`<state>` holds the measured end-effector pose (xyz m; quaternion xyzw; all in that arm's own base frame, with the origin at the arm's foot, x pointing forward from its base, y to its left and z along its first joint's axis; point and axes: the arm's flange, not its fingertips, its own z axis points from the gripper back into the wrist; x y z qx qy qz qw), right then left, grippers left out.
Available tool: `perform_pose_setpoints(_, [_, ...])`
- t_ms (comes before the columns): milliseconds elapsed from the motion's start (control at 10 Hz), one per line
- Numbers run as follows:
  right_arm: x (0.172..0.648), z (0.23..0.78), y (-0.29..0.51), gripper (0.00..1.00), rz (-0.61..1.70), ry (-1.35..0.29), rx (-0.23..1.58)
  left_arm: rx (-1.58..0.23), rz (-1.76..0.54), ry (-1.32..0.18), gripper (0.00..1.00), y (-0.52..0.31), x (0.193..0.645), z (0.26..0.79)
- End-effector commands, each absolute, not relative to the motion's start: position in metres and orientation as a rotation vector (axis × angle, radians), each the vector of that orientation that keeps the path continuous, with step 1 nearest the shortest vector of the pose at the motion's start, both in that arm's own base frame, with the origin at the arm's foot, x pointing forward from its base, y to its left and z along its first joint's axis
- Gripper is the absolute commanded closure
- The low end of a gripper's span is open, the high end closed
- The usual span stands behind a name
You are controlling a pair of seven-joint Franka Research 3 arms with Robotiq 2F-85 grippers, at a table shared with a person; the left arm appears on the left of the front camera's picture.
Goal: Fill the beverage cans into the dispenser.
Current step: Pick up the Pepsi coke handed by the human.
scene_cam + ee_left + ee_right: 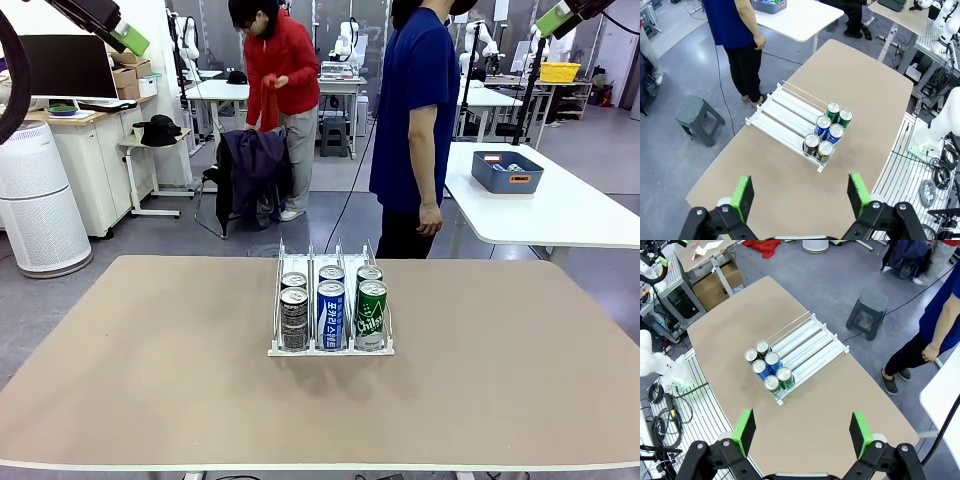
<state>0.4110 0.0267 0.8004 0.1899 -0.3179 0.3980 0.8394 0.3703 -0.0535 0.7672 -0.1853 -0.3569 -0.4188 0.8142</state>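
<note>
left end effector point(801, 194) and right end effector point(803, 432) hang spread, empty. the dispenser point(330, 351) sits centred below, neither nearer, lanes pointing at the person point(415, 120).

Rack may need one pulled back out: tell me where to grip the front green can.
Probably best: take the front green can by its upper body, coming straight down. It stands upright, top free, while the dispenser lip, the blue can beside it and the rear green can crowd its sides.
</note>
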Motion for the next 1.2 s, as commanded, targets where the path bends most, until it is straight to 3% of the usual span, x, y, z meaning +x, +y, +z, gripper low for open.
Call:
perform_pose_setpoints(0, [0.4097,0.7989,0.0251,0.00,0.855,-0.687,0.409,-0.419,-0.885,-0.760,0.00,-0.0554,0.3694,0.7593])
perform_pose_setpoints(1100, [0.4110,0.8004,0.0267,0.00,0.841,-0.672,0.402,-0.395,-0.894,-0.762,0.00,-0.0535,0.3703,0.7672])
